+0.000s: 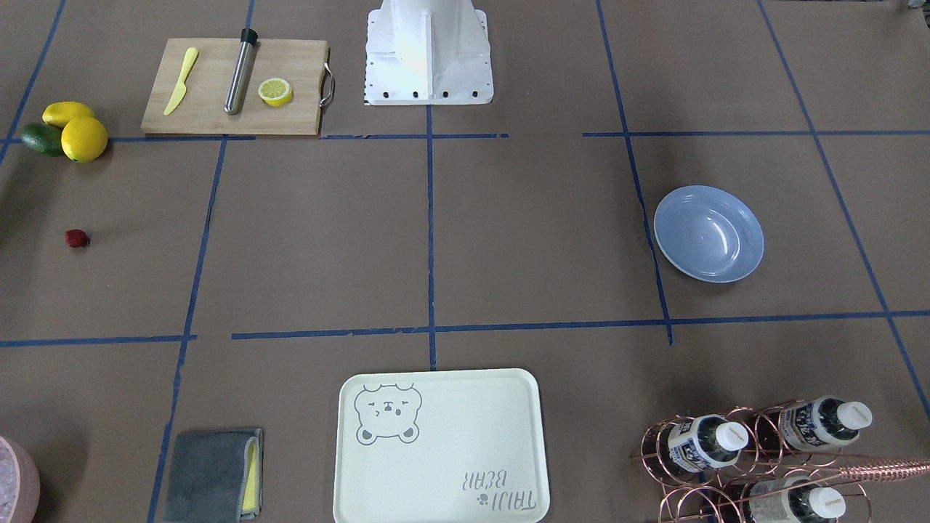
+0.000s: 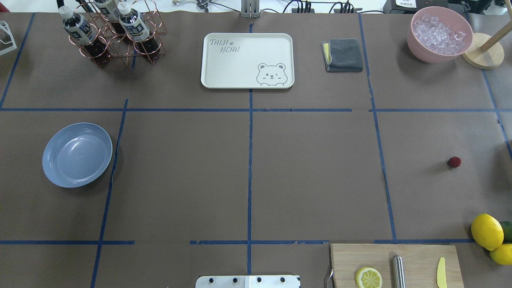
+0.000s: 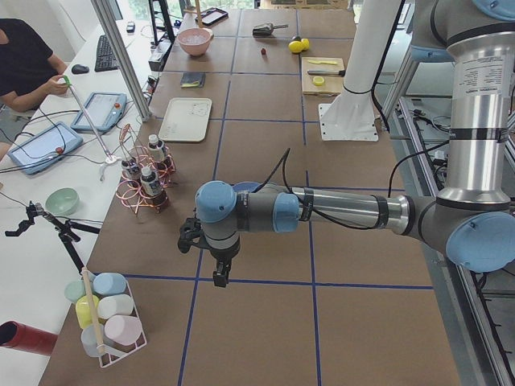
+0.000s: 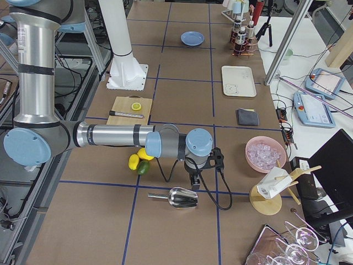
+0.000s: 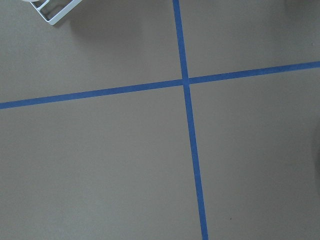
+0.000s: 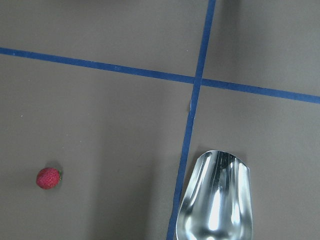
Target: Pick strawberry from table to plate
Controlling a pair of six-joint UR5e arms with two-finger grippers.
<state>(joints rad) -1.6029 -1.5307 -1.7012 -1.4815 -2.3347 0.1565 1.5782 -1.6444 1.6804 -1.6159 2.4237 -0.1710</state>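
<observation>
The strawberry [image 1: 77, 238] [image 2: 454, 162] is a small dark-red berry lying alone on the brown table [image 2: 312, 180], far out on the robot's right side. It also shows low and left in the right wrist view [image 6: 48, 178]. The pale-blue plate [image 2: 77, 155] [image 1: 708, 232] sits empty on the robot's left side. My right gripper [image 4: 194, 185] hangs over the table's right end near the berry, fingers pointing down. My left gripper [image 3: 219, 277] hangs over the left end beyond the plate. Both show only in the side views, so I cannot tell their state.
A metal scoop [image 6: 215, 200] lies right of the berry in the right wrist view. Two lemons and an avocado [image 2: 506, 225] sit near the cutting board [image 2: 396, 264]. The bear tray [image 2: 247, 60], bottle rack [image 2: 112, 32], grey cloth [image 2: 343, 55] and ice bowl [image 2: 439, 34] line the far edge.
</observation>
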